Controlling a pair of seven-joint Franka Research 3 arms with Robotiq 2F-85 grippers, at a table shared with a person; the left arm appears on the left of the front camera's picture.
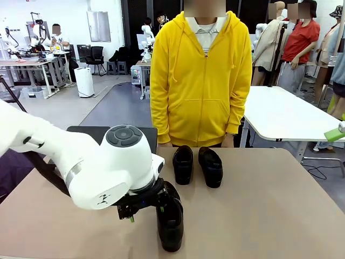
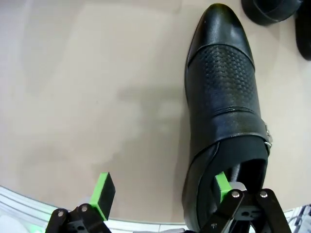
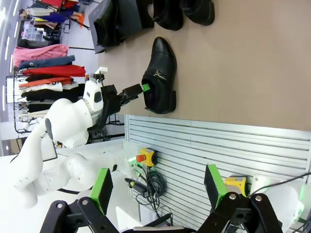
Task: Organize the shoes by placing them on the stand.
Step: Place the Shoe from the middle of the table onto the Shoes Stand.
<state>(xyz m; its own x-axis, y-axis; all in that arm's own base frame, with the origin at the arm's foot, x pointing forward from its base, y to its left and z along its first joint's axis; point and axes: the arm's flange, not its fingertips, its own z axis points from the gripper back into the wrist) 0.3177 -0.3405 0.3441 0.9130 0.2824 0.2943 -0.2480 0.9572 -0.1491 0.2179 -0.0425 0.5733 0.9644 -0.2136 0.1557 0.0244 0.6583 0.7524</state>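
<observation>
A long pointed dress shoe (image 1: 170,224) (image 2: 221,97) (image 3: 159,77) lies on the tan table near its front edge, toe toward the person. My left gripper (image 1: 144,209) (image 2: 163,191) is open at the shoe's heel end. One green pad (image 2: 222,187) sits in the shoe's opening and the other pad (image 2: 103,194) hangs over bare table beside it. Two rounded loafers (image 1: 183,163) (image 1: 210,166) stand side by side at the far edge. The black stand (image 1: 86,131) (image 3: 133,19) lies at the far left, partly hidden by my arm. My right gripper (image 3: 158,189) is open and holds nothing.
A person in a yellow hoodie (image 1: 200,75) stands at the table's far side behind the loafers. A dark shape (image 3: 107,26) on the stand may be another shoe. The ribbed metal frame (image 3: 218,145) with an emergency stop button (image 3: 142,158) runs along the table's near edge.
</observation>
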